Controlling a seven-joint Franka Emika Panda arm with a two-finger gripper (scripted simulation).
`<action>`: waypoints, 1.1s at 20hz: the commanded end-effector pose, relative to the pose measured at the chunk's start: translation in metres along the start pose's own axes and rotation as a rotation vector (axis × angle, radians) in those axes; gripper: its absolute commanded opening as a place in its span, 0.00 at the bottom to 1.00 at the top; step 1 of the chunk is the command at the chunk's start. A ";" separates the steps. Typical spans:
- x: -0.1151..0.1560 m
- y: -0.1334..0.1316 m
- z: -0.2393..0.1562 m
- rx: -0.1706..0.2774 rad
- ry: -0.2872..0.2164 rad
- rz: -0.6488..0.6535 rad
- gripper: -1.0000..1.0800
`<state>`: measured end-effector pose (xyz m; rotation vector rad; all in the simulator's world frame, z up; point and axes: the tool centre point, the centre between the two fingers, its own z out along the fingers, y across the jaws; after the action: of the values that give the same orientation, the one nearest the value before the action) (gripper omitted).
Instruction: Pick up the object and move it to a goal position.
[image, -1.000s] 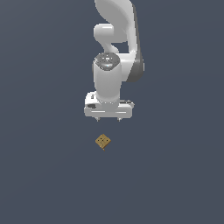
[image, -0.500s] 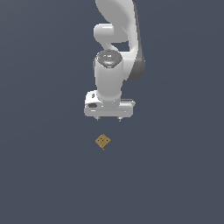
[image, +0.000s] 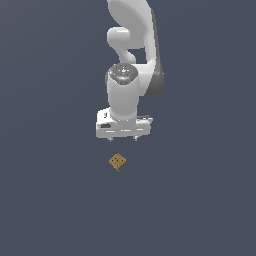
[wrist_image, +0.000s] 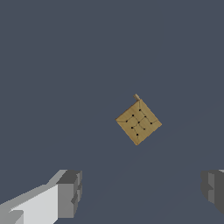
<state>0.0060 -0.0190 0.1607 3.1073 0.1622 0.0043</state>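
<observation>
In the exterior view, a plain dark grey-blue floor (image: 45, 200) is being shown across the whole scene. Near the middle, the white Franka arm (image: 131, 60) is being seen reaching downward, with its white two-fingered gripper (image: 123, 139) being held above the floor. Just below the gripper and slightly toward the exterior view's left, the small tan-gold flat square block with dark dots on its face (image: 117, 161) is being seen lying on the floor, turned so that its corners point like a diamond. No contact between block and gripper is being shown.

In the wrist view, the two grey fingertips (wrist_image: 70, 192) are being seen spread wide apart, with nothing pinched between them. The block (wrist_image: 138, 122) is being shown lying ahead of the gap, about as near to one finger as to the other, clear of both.
</observation>
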 end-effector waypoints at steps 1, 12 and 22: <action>0.002 0.002 0.006 0.000 -0.001 -0.043 0.96; 0.017 0.013 0.043 0.006 -0.003 -0.310 0.96; 0.028 0.023 0.079 0.019 0.002 -0.552 0.96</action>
<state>0.0348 -0.0398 0.0873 2.9783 0.9573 -0.0089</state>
